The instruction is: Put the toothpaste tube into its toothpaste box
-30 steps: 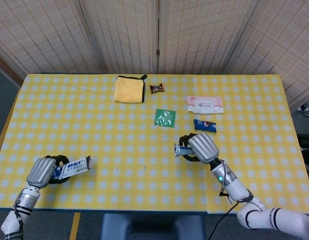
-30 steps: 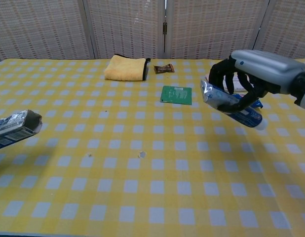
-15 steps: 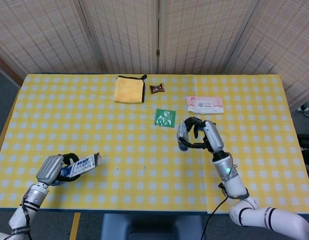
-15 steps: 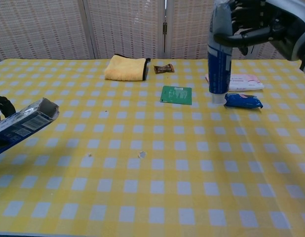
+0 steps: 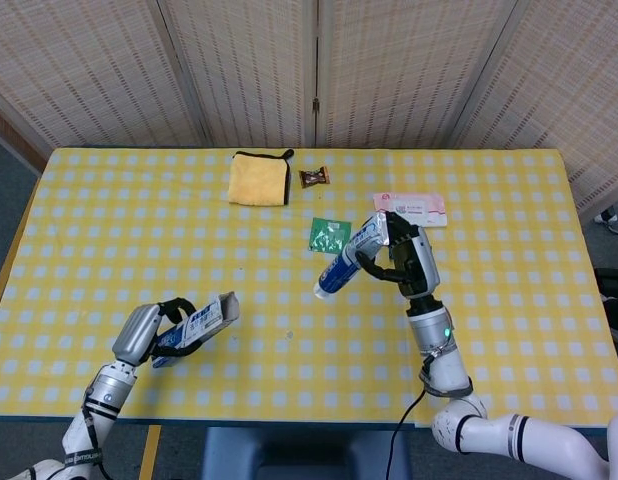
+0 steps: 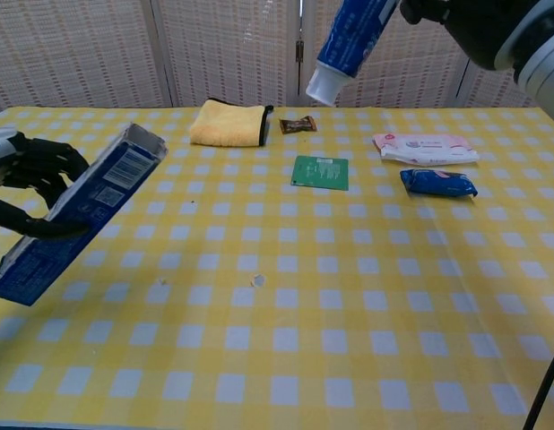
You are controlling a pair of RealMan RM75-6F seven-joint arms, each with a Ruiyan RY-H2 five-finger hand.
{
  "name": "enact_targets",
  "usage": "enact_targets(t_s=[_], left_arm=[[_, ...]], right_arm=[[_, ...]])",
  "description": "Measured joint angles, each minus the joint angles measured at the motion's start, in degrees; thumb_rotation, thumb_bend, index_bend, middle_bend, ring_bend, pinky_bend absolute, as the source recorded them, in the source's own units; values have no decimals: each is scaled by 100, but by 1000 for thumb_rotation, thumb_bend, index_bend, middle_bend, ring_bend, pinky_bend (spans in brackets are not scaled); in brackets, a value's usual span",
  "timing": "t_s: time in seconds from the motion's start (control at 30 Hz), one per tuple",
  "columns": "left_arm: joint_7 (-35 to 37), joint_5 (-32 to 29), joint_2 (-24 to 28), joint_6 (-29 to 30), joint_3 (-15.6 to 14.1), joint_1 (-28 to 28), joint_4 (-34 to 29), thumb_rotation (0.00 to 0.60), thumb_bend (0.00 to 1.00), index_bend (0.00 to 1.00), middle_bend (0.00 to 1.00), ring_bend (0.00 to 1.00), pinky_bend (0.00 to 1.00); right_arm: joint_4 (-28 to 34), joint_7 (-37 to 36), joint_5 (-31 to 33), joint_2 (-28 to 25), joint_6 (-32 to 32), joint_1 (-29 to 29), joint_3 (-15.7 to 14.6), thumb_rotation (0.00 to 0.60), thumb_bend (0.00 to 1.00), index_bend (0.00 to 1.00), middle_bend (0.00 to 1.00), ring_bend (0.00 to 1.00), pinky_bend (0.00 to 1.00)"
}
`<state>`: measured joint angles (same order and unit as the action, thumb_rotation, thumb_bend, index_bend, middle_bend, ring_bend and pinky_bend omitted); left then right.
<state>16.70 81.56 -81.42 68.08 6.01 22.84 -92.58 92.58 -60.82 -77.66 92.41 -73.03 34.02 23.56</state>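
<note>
My right hand (image 5: 402, 258) grips a blue and white toothpaste tube (image 5: 347, 260) high above the table, its white cap (image 6: 322, 88) pointing down and to the left. In the chest view the tube (image 6: 350, 41) hangs at the top edge, with the right hand (image 6: 479, 25) mostly cut off. My left hand (image 5: 161, 326) holds the blue toothpaste box (image 5: 196, 325) lifted off the table and tilted. In the chest view the box (image 6: 82, 210) slants with its open end up and to the right, and the left hand (image 6: 33, 179) wraps its middle.
On the yellow checked table (image 5: 139, 220) lie a folded yellow cloth (image 5: 259, 180), a small brown snack pack (image 5: 313, 177), a green sachet (image 5: 329, 236), a pink wipes packet (image 5: 411, 206) and a blue packet (image 6: 438, 183). Wicker screens stand behind.
The right hand has raised the tube and swung it so its cap now points down-left. The left hand has lifted the box, moved it rightward and tilted its open end upward.
</note>
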Motion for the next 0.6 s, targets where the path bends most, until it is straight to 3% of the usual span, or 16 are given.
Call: enact_targets(t_s=[0.6], left_arm=[[466,371,-1035,-93,90,460,95,600,333,624,652,625,561]], right_arm=[[416,-819,227,-348,638,6,165,600,293,728,601,547,728]])
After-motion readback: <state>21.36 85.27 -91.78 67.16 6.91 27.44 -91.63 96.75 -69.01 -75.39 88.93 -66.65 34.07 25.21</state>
